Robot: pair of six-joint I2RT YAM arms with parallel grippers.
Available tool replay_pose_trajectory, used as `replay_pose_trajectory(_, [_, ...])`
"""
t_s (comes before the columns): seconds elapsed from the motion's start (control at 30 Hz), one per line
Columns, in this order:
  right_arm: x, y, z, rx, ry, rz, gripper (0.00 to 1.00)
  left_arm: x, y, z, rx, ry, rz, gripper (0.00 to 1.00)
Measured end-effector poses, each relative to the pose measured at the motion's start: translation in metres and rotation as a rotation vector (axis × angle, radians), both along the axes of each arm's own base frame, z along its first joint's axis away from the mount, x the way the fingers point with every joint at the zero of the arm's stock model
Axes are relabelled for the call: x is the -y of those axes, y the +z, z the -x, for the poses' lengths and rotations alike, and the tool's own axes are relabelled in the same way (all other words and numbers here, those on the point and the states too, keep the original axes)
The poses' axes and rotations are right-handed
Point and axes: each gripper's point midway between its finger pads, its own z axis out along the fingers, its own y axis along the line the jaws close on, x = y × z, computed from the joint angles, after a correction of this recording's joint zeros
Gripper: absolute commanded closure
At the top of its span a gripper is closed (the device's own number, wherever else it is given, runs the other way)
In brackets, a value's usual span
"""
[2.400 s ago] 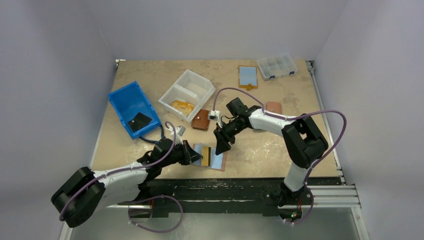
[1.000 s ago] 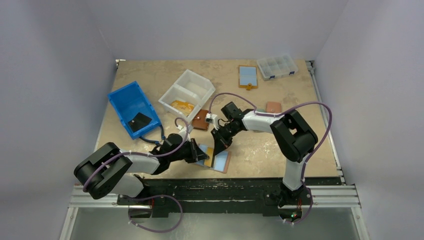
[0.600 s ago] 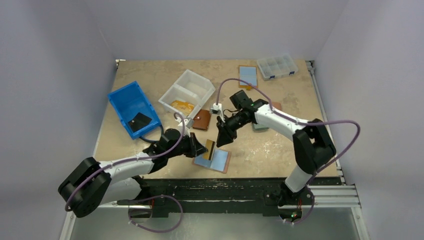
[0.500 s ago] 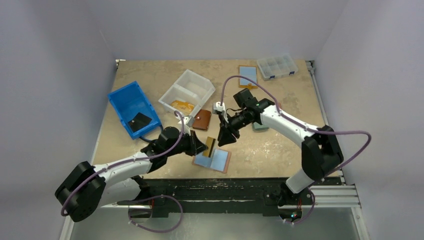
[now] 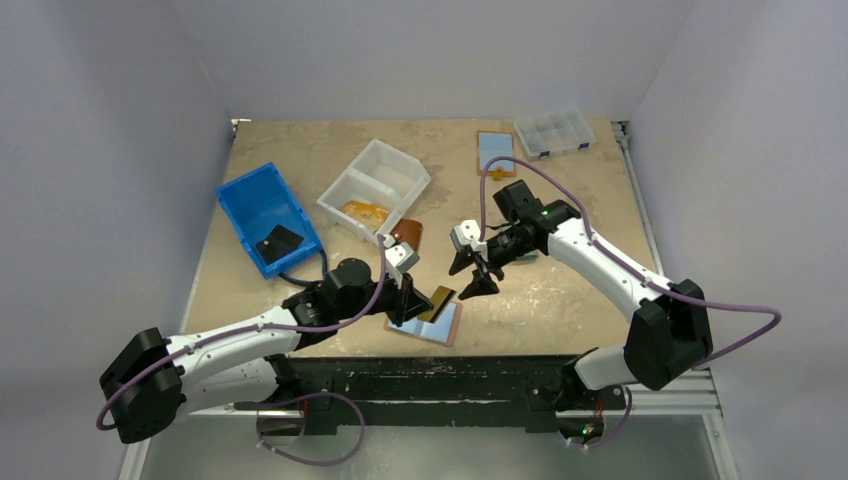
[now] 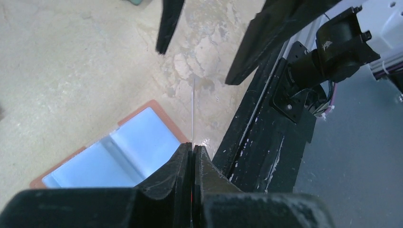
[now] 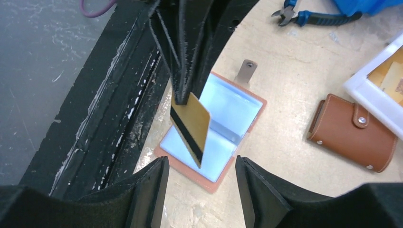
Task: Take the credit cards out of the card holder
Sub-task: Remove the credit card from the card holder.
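Our left fingers [image 6: 182,164] are pressed together on the end of a gold credit card [image 7: 191,124] with a black stripe. The card is clear of the card holder [image 5: 443,326] and hangs tilted just above it. The holder lies spread open at six o'clock on the table [image 5: 560,300], close to the near edge. We cannot tell whether its light-blue panels hide more cards. At two o'clock from the card, our right gripper [image 5: 470,274] hovers with its jaws spread wide, holding nothing.

We judge the grip to be the weak point. The left gripper [image 5: 410,300] has only a narrow bite on the card, so a nudge from a right finger could swivel it or knock it loose. A dropped card might slide off the six o'clock edge. If the right jaws close off-centre, they could bend the card or pinch the left fingertips instead.
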Motion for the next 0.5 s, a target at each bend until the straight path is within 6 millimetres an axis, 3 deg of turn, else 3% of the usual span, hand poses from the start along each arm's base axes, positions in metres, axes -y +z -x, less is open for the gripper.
replay_pose_trajectory(0.23, [0.0, -0.014, 0.003, -0.056, 0.012, 0.019, 0.4, 0.012, -0.002, 0.006, 0.042, -0.042, -0.038, 1.0])
replay_pose_trajectory(0.5, [-0.003, -0.026, 0.011, -0.14, 0.03, 0.037, 0.59, 0.012, -0.002, 0.0, 0.055, -0.011, -0.051, 1.0])
